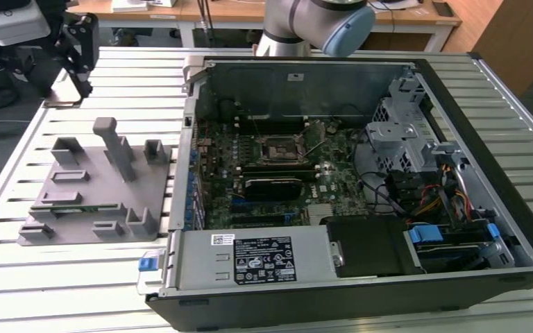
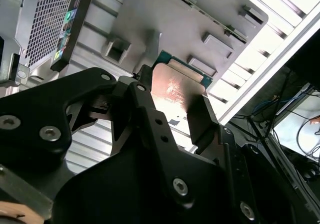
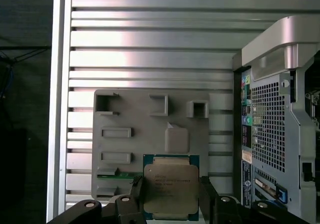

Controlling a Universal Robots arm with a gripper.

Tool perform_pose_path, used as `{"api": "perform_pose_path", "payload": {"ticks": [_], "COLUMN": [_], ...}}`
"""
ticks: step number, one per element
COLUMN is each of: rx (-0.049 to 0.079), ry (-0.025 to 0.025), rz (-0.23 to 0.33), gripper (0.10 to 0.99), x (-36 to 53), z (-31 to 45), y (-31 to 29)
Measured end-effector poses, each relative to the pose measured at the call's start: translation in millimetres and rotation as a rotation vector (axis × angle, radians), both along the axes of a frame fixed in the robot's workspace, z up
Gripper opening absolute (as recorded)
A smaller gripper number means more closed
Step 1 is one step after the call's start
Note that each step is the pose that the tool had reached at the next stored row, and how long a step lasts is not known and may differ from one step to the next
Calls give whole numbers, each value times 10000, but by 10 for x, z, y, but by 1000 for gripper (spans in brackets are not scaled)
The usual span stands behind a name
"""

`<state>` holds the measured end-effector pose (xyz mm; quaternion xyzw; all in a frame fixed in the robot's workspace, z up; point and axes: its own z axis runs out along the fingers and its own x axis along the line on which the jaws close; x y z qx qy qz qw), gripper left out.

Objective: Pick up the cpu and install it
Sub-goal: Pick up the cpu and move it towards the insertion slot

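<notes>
The cpu [image 3: 171, 186], a flat square chip with a silvery top plate and a dark green rim, sits clamped between my two black fingers [image 3: 137, 194]. My gripper [image 3: 171, 200] is shut on the chip's two opposite edges and holds it in the air above the grey fixture plate [image 3: 150, 129]. In the second wrist view the cpu [image 2: 176, 87] shines pinkish between the fingers of the gripper [image 2: 175, 112]. In the exterior view the gripper [image 1: 78, 66] hangs high over the grey fixture plate on the exterior view's left. The black cpu socket [image 1: 279, 147] lies on the motherboard inside the open computer case [image 1: 488, 173].
The grey fixture plate [image 1: 91, 187] with upright posts and a memory stick [image 1: 77, 207] lies on the slatted metal table [image 1: 26, 277], beside the case. Inside the case are a grey power supply [image 1: 373, 243], cable bundles [image 1: 433, 194] and a drive cage [image 1: 401, 125].
</notes>
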<state>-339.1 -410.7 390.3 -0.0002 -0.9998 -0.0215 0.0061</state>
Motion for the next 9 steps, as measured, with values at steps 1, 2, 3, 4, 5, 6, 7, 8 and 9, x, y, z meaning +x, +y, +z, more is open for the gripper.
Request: {"api": "perform_pose_path", "payload": {"ticks": [1,2,3,4,5,6,7,8,9], "rx": [0,0,0,0,-1,0,-1,0,0], "ry": [0,0,0,0,1,0,0,0,0], "rz": [0,0,0,0,0,0,0,0,0], "gripper": [525,525,525,525,525,525,525,525,525], "x": [11,25,43,61,80,99,121,141,157], "z": [0,0,0,0,0,0,0,-1,-1], "y": [0,1,1,1,2,2,2,2,2]}}
